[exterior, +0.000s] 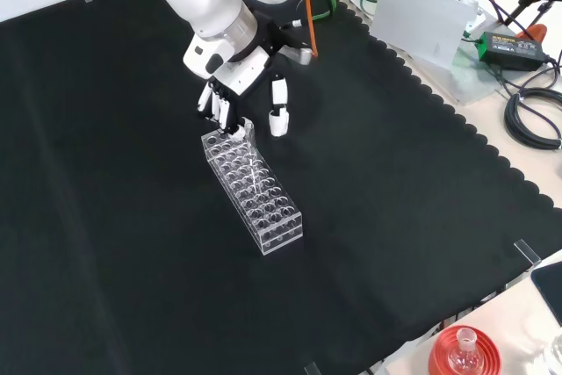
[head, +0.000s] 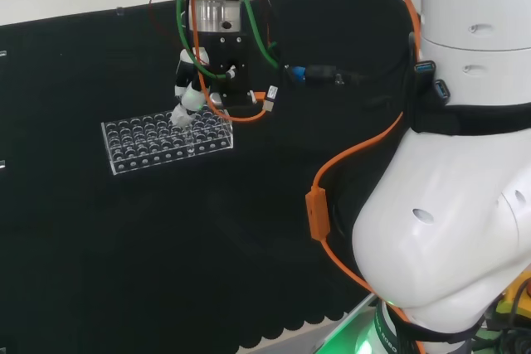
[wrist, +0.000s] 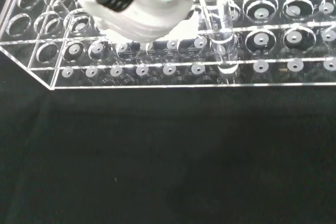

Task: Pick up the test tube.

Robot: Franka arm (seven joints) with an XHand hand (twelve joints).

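A clear plastic rack (exterior: 263,201) with many holes lies on the black cloth; in the head view the rack (head: 141,148) sits left of the arm. One clear test tube (wrist: 218,22) stands upright in a hole near the rack's end, seen faintly in the front view (exterior: 248,132). The hand (exterior: 235,94) hangs over that far end of the rack, fingers (exterior: 215,110) pointing down on one side and the thumb (exterior: 278,118) apart on the other. In the head view the hand (head: 189,97) has a fingertip just above the rack's right end. A blurred white finger (wrist: 142,3) is beside the tube; contact is unclear.
A red ribbed stand with a small flask (exterior: 463,353) sits at the front view's bottom right, off the cloth. A grey plate (exterior: 423,19), a power brick (exterior: 512,48) and cables lie beyond the cloth's scalloped edge at upper right.
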